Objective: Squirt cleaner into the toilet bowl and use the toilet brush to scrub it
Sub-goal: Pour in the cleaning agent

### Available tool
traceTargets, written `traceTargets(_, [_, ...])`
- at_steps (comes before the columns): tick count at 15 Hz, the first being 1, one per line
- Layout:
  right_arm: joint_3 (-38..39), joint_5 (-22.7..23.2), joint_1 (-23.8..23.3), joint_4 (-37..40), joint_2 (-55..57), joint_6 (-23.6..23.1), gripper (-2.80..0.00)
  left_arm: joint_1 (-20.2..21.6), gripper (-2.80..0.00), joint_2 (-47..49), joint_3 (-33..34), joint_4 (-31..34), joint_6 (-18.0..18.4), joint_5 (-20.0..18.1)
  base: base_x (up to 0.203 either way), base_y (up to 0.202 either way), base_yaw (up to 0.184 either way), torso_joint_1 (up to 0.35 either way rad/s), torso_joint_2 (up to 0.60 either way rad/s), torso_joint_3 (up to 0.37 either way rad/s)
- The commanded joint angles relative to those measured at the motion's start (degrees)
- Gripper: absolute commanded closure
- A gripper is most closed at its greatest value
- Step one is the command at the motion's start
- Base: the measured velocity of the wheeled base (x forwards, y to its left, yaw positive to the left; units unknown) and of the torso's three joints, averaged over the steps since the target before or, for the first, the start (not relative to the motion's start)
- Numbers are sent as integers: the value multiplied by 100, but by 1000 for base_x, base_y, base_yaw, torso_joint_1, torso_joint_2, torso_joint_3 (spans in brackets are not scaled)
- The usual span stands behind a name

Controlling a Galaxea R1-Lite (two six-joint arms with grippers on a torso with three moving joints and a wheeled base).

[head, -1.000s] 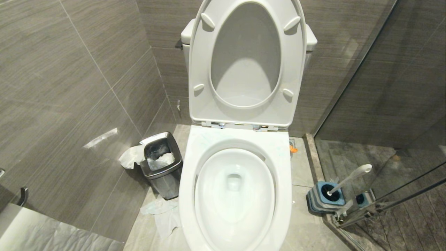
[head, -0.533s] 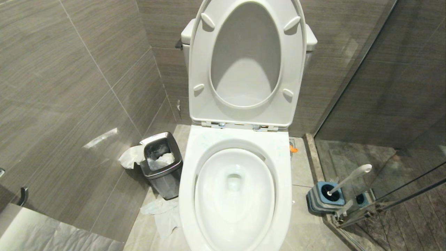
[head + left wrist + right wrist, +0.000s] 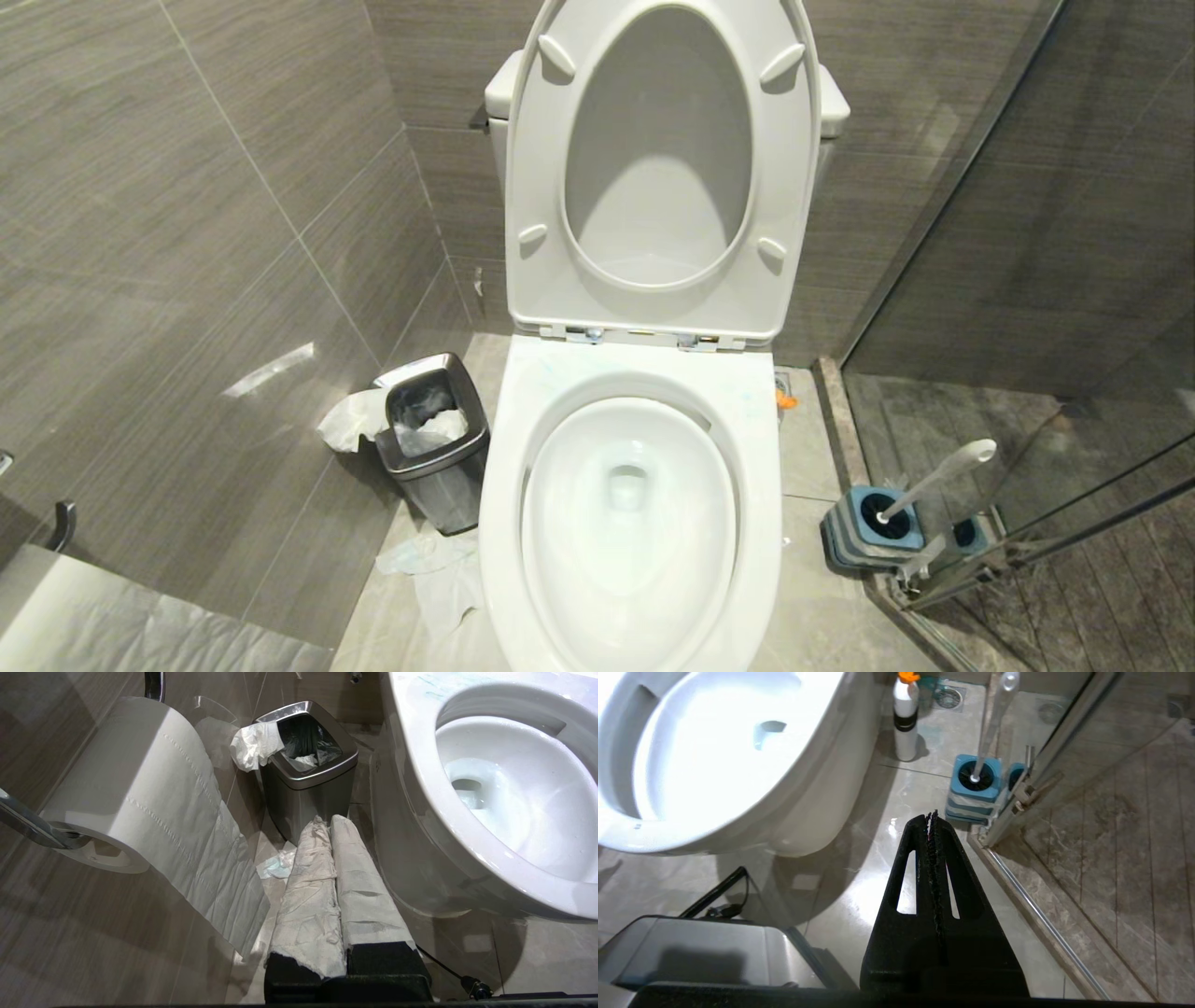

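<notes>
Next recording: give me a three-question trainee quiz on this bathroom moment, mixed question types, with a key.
1. True or false: the toilet brush stands in its blue-and-grey holder.
2. Multiple choice: the cleaner bottle with the orange cap is A) in the right gripper, B) on the floor beside the toilet bowl, C) inside the steel bin.
3. Fill in: both the right gripper and the left gripper are ___ and hold nothing.

Key: 1 true; 2 B; 3 shut.
</notes>
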Motion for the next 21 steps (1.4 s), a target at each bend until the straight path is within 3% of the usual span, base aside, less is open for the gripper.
traceTargets(1, [-203,36,2,27,339,2,0,0,0,7,18,1,-2,-3,0,0,0,0,0,0])
traceTargets(5, [-650,147,10,-260,1230,11,0,0,0,7,18,1,-2,1,0,0,0,0,0,0])
traceTargets(21, [-854,321,12,-594,1743,-24,0,0,0,7,9,1,15,31,0,0,0,0,0,-28])
